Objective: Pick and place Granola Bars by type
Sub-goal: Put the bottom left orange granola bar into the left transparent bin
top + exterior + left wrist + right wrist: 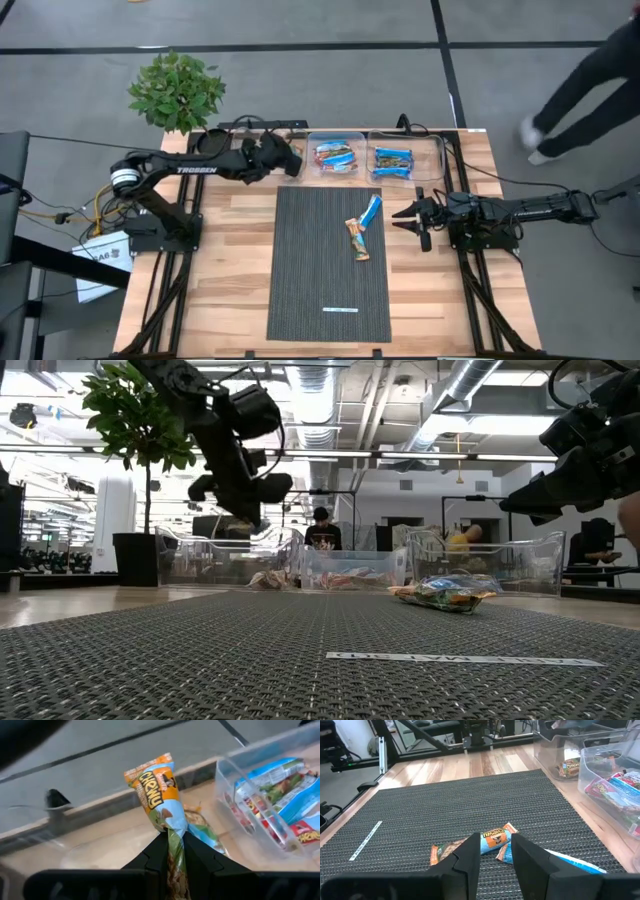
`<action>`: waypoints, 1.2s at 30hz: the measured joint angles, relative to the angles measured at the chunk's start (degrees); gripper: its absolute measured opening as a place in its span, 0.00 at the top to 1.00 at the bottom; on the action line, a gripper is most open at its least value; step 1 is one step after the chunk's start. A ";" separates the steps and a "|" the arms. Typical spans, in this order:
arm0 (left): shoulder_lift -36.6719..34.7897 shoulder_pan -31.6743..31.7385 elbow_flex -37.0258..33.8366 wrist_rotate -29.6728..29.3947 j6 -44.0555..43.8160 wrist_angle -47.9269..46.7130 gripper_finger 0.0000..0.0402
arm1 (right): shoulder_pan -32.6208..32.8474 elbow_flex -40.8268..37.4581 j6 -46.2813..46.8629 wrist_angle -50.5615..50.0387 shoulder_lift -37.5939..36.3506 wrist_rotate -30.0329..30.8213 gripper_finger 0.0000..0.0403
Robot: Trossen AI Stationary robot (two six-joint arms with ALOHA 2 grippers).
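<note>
Left gripper (172,851) clamped on an orange bar (159,795) above the far-left clear bin (245,152); right gripper (408,219) apart and empty.

We note a glossy, crinkled wrapper on the held bar, pinched at its lower end between dark fingers; "CHEWY" reads on its face. The right gripper hovers at the right edge of the dark woven mat (310,300), its jaws holding nothing. On the mat we see two bars touching: a blue one (371,209) and a tan-orange one (358,240). The middle bin (310,140) holds red-and-blue bars (335,155), the right bin (440,150) bright blue bars (392,160). The table (230,260) is pale planked wood. A white strip (339,310) bears writing we cannot read.
</note>
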 joint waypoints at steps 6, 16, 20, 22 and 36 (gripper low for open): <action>3.11 2.80 0.00 6.20 1.21 3.42 0.89 | -0.02 0.00 0.00 0.00 0.02 -0.02 0.75; 3.97 5.62 0.00 9.50 1.14 1.24 0.89 | 0.00 0.00 0.00 0.00 0.02 -0.02 0.75; 3.97 6.20 0.00 11.10 1.12 0.59 0.89 | -0.01 0.00 0.00 -0.01 0.02 -0.01 0.75; 3.97 6.33 0.00 11.22 1.05 0.54 0.89 | -0.01 0.00 0.00 0.00 0.02 -0.01 0.75; 7.69 8.93 0.06 15.05 -1.13 1.83 0.89 | 0.00 0.00 0.00 0.00 0.00 -0.02 0.75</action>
